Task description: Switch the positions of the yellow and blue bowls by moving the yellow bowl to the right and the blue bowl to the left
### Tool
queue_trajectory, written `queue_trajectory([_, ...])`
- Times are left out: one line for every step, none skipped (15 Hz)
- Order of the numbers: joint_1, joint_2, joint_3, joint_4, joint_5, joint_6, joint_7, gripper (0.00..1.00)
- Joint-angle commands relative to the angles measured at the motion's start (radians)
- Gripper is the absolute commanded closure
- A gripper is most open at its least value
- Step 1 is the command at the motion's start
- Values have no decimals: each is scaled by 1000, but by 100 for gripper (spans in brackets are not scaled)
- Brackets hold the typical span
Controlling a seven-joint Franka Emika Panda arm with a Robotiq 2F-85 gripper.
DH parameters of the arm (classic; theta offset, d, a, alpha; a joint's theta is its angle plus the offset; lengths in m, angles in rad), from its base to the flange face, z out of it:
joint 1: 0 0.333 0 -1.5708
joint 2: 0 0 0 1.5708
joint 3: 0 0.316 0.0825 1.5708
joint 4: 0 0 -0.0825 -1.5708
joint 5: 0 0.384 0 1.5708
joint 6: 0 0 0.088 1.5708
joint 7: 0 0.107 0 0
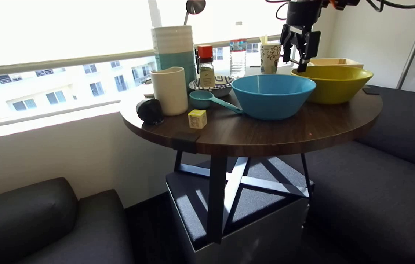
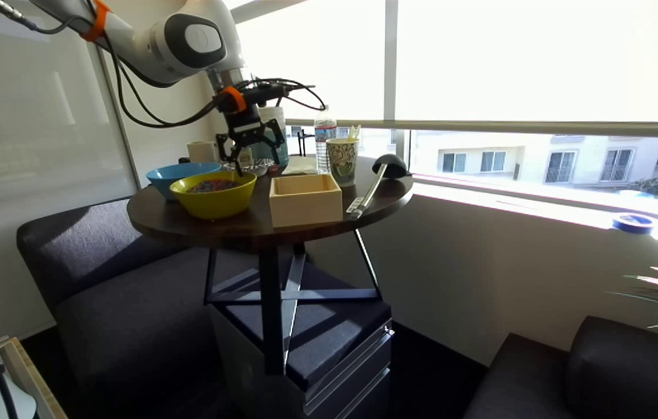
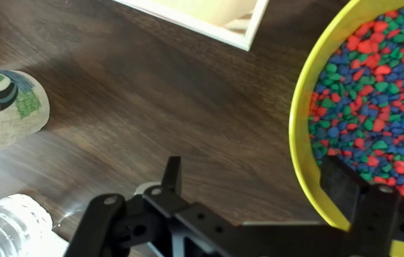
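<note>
Partly under the claw (image 3: 253, 169), fingers (image 3: 343, 185) apart: yellow bowl (image 2: 214, 202), pebbles (image 3: 380, 107) in it. Likely heavy, stiff, slick, pebbles apt to shift; pinch deep at claw-side rim (image 3: 297, 150). Blue bowl (image 1: 271, 102) farther off.

Smooth, plastic-looking surfaces are seen on the yellow bowl (image 2: 213, 201) and blue bowl (image 1: 273, 99), grained wood on the table (image 1: 251, 135), printed paper on the disposable cup (image 2: 342, 162).

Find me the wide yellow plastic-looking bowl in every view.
In an exterior view: wide yellow bowl, upper right.
In an exterior view: yellow bowl, left of centre.
Wrist view: yellow bowl, at right edge, cut off.
Shared landmark: pale, tapered, patterned paper cup, in all three.
</note>
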Motion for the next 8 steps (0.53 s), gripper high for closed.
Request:
queue_trajectory([-14, 30, 7, 19, 19, -8, -20, 0])
queue_trajectory([-17, 45, 5, 28, 23, -4, -11, 0])
queue_trajectory([-20, 57, 5, 35, 23, 1, -7, 0])
queue_trajectory([-22, 67, 5, 42, 24, 6, -7, 0])
queue_trajectory([-24, 74, 6, 50, 30, 9, -6, 0])
queue_trajectory([-27, 78, 7, 59, 30, 10, 0, 0])
queue_trajectory([-29, 81, 8, 65, 32, 13, 6, 0])
queue_trajectory([-31, 83, 8, 71, 37, 17, 9, 0])
